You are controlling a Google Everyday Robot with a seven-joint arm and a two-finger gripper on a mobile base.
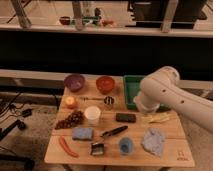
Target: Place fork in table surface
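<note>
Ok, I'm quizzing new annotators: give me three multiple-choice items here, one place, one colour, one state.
1. The fork lies: A on the floor; B on the table surface, between the orange fruit and the metal cup; C on the far shelf.
2. The tray is: A red; B blue; C green.
3. The gripper is: A by the tray, apart from the fork; B gripping the fork; C out of view.
B: it lies flat on the planks. C: its walls are green. A: it hangs at the tray's near edge, right of the fork.
</note>
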